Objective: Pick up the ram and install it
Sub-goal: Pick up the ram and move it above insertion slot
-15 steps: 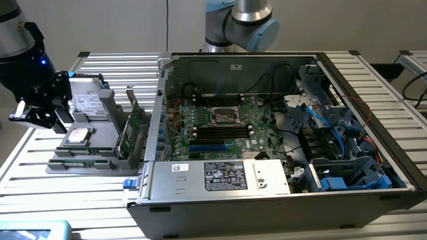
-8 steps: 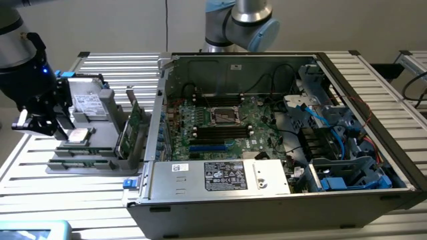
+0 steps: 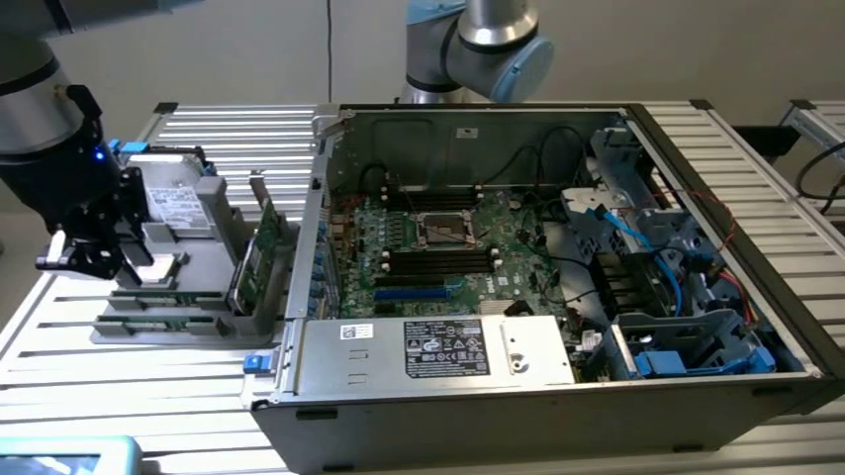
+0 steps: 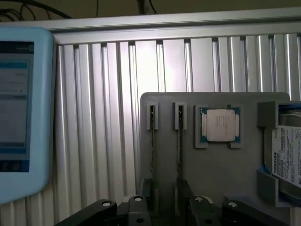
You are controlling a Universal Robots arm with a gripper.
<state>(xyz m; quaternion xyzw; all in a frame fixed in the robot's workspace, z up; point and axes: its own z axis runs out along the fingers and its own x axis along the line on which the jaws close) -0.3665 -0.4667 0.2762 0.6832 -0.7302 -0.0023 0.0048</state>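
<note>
Zero in the fingers (image 4: pixel 186 195) right now, spread partway, hanging over gray holder (image 4: pixel 216 174) with ram sticks (image 4: pixel 152 141) slotted on edge.

A slatted aluminium table (image 3: pixel 133 386) carries the scene. An open computer case (image 3: pixel 528 426) lies on its side on the slats, spreading from the centre toward 3 o'clock in the exterior view. Just beside it, at 9 o'clock, sits a grey parts holder (image 3: pixel 172 337). A light-blue tablet (image 3: pixel 59 455) lies at 7 o'clock, apart from both.
</note>
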